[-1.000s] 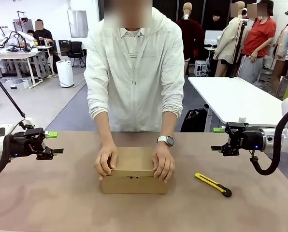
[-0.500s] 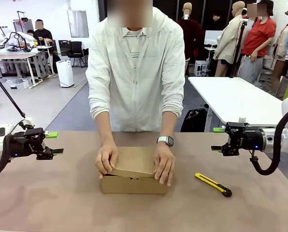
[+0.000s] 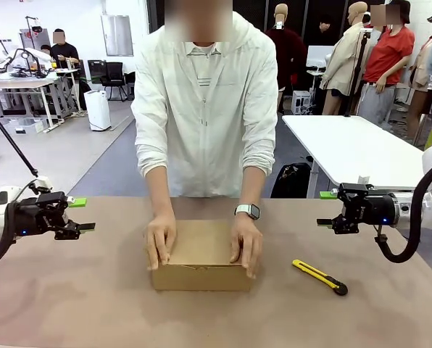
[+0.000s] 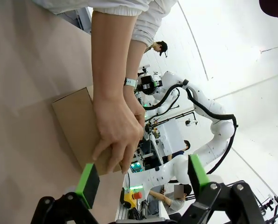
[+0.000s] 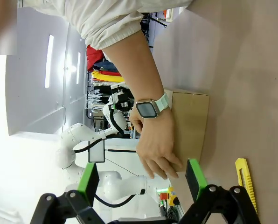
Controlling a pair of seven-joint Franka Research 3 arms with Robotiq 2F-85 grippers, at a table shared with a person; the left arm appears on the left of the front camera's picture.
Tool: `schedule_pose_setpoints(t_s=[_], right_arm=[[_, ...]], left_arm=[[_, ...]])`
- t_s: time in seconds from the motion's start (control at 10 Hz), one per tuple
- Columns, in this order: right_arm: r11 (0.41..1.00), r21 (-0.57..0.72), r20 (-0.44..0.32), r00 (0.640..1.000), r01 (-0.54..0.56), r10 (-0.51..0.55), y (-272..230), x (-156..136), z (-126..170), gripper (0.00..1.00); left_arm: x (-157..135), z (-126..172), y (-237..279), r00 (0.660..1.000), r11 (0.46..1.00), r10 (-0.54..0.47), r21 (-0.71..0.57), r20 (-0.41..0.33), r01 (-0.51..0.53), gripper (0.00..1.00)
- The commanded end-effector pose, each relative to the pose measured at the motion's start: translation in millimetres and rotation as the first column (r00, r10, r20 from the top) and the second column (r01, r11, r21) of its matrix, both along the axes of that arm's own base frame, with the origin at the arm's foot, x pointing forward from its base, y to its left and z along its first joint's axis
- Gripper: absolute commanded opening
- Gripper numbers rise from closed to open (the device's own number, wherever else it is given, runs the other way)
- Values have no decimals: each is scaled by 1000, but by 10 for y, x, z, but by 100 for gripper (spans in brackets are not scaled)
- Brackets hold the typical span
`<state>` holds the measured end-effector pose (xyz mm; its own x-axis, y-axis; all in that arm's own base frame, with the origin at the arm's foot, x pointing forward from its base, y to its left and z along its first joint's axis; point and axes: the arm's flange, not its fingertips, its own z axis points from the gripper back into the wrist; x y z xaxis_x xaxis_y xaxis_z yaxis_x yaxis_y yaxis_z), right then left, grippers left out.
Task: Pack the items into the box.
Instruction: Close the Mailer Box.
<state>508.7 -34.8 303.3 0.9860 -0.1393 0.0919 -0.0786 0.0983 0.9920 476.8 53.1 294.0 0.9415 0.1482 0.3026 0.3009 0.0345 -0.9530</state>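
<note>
Both of the person's hands [image 3: 160, 242] press the cardboard box [image 3: 201, 255] lid flat shut, so you can't see what's inside. Your left gripper [image 3: 77, 214] and right gripper [image 3: 325, 209] hang wide and empty out at the sides.

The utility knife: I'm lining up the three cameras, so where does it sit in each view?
Front view: the utility knife lies on the table, right of the box, below the right pincer.
Left wrist view: I cannot make it out.
Right wrist view: its yellow end is at the lower right, beside the box.
Shared landmark: the box under the person's hands.
</note>
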Motion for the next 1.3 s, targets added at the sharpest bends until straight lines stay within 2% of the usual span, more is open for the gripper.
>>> schedule_pose_setpoints(t_s=[0.0,1.2], right_arm=[[1000,-2,0,1000,-14,14,-1,-10,48,100],[1000,-2,0,1000,-14,14,-1,-10,48,100]], left_arm=[[-22,38,9,1000,1000,-7,8,7,7,100],[-22,38,9,1000,1000,-7,8,7,7,100]])
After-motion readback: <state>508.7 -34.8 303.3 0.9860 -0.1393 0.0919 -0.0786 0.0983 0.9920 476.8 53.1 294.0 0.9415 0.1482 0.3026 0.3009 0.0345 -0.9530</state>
